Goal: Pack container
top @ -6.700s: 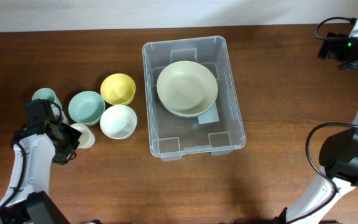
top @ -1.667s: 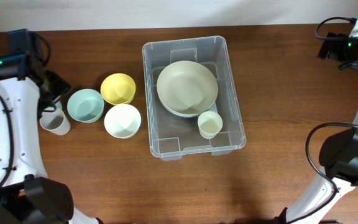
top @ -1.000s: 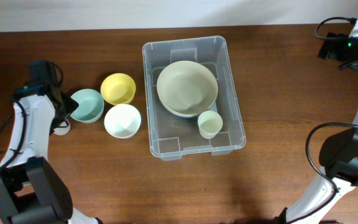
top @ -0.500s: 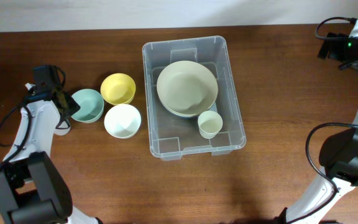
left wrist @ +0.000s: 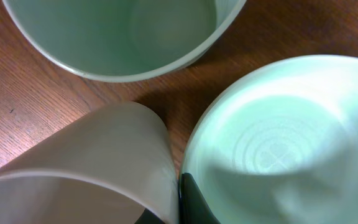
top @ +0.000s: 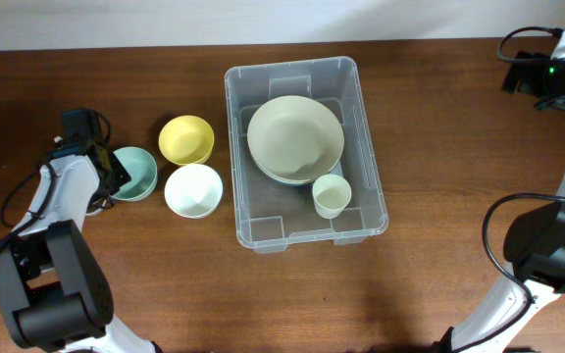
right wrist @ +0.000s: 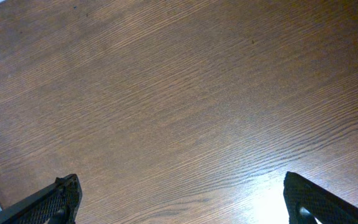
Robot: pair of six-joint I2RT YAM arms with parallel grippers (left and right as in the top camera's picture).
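Only left wrist view shows left fingers (left wrist: 191,202) pinching white cup (left wrist: 92,162) wall; right fingers (right wrist: 48,202) open.

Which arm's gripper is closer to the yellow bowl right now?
Left. The left gripper grips a pale cup just left of the yellow bowl, past the teal bowl; the right gripper hangs open far beyond the container.

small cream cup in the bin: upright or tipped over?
Upright. In the overhead view the cup shows its round open mouth facing up, standing on the floor of the bin next to the big bowl.
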